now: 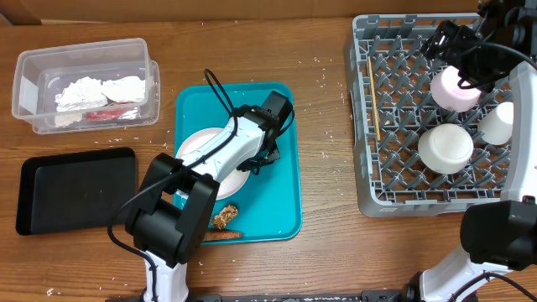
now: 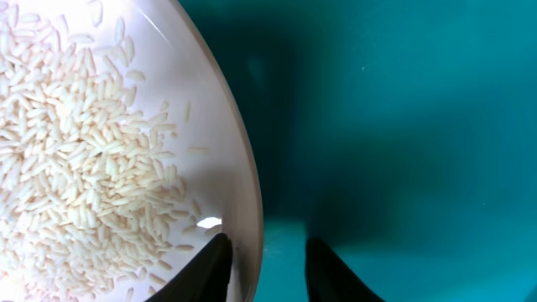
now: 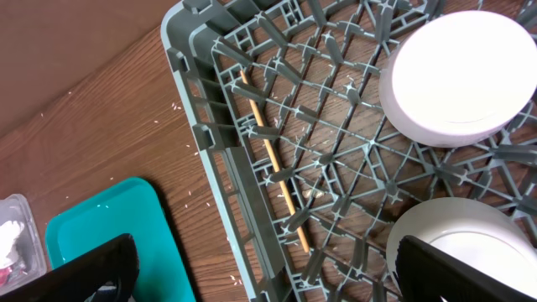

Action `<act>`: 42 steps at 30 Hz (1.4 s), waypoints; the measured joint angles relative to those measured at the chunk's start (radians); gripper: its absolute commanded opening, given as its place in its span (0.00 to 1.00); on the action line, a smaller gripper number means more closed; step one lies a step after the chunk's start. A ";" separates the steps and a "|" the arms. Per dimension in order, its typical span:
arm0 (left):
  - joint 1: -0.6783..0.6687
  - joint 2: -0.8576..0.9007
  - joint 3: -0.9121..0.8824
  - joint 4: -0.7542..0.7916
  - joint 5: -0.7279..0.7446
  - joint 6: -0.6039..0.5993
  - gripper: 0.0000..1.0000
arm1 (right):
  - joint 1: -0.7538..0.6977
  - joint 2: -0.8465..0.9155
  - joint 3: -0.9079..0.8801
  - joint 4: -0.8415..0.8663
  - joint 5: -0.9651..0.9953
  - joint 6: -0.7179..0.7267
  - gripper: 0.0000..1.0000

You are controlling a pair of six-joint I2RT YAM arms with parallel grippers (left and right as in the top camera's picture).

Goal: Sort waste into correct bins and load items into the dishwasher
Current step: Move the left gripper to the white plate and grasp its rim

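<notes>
The left claw (image 2: 266,243) hangs low over the teal tray (image 2: 403,126), with the rim of the small plate (image 2: 243,168) between its two fingers. One finger stands on the inner side of the rim, very close to it. The other stands outside, and a strip of tray shows between it and the rim, so the claw is not clamped on the plate. White rice grains (image 2: 84,143) lie heaped in the plate, just beyond the inner finger. Behind this claw, toward its arm's base, a brown food lump (image 1: 224,217) and a thin carrot (image 1: 222,236) lie on the same tray. The right claw (image 3: 264,242) is spread wide, holds nothing and hovers over the grey dish rack (image 3: 201,109). The wooden stick (image 3: 273,159) lies in the rack just ahead of this claw, between its fingers in the wrist view. Two round white dishes are off to one side of it, one (image 3: 457,71) farther ahead, one (image 3: 453,243) close to a finger.
</notes>
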 measured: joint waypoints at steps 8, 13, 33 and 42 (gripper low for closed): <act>0.000 0.000 0.000 -0.002 -0.018 0.003 0.13 | 0.000 0.000 0.000 0.000 0.000 0.000 1.00; 0.000 0.000 0.008 -0.043 -0.034 0.026 0.04 | 0.000 0.000 0.000 0.000 0.000 -0.001 1.00; -0.001 0.000 0.246 -0.348 -0.149 0.026 0.04 | 0.000 0.000 0.000 0.000 0.000 0.000 1.00; 0.005 0.000 0.341 -0.519 -0.195 0.013 0.04 | 0.000 0.000 0.000 0.000 0.000 0.000 1.00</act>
